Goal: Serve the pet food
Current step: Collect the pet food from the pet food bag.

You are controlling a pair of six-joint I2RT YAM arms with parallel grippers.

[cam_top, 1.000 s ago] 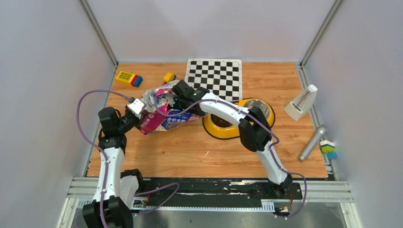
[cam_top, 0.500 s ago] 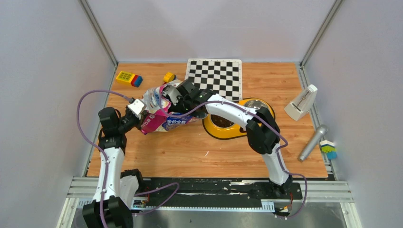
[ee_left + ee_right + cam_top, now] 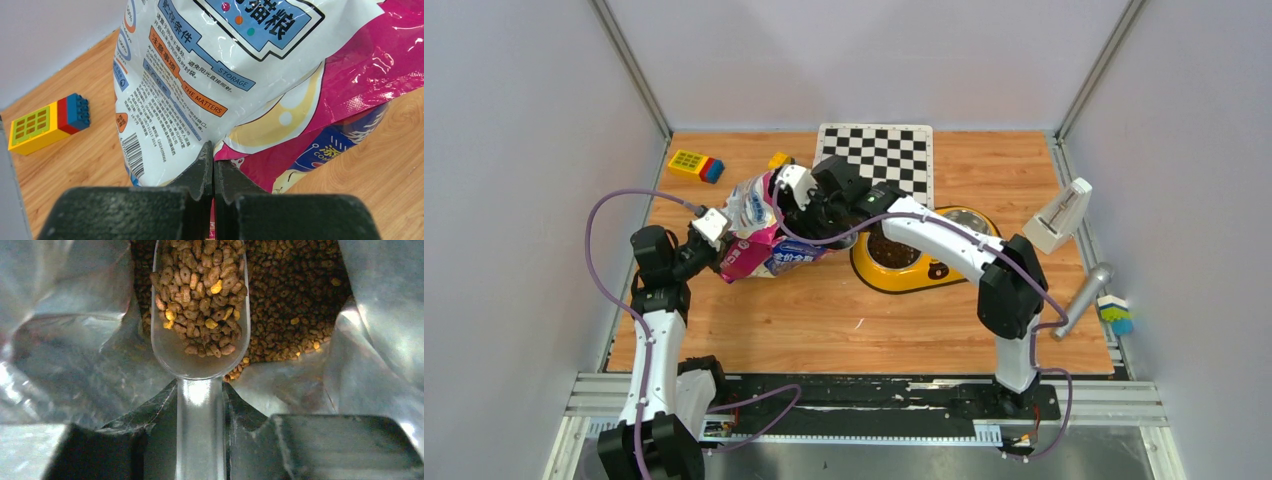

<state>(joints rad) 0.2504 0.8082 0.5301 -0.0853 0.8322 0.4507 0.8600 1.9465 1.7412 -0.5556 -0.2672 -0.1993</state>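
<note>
The glossy pink, white and blue cat food bag (image 3: 764, 240) lies left of centre, its mouth open toward the right. My left gripper (image 3: 722, 240) (image 3: 213, 150) is shut on the bag's (image 3: 225, 75) lower edge, with pink film pinched between its jaws. My right gripper (image 3: 792, 205) (image 3: 200, 390) reaches into the bag's mouth, shut on the handle of a clear plastic scoop (image 3: 200, 357). The scoop holds a heap of brown pet food (image 3: 200, 295). More kibble (image 3: 295, 295) fills the bag beneath it, between silvery inner walls.
A yellow double bowl (image 3: 924, 278) sits right of the bag, its near cup (image 3: 886, 250) dark with kibble. Behind are a checkerboard (image 3: 874, 160), toy bricks (image 3: 694, 165) and a yellow block (image 3: 779, 160). At the right stand a white metronome (image 3: 1059, 215), a microphone (image 3: 1082, 300) and a small coloured block (image 3: 1116, 313).
My right arm has swung its elbow to the right and its gripper has risen at the bag's mouth. The bag's top has risen a little. The left arm stays put.
</note>
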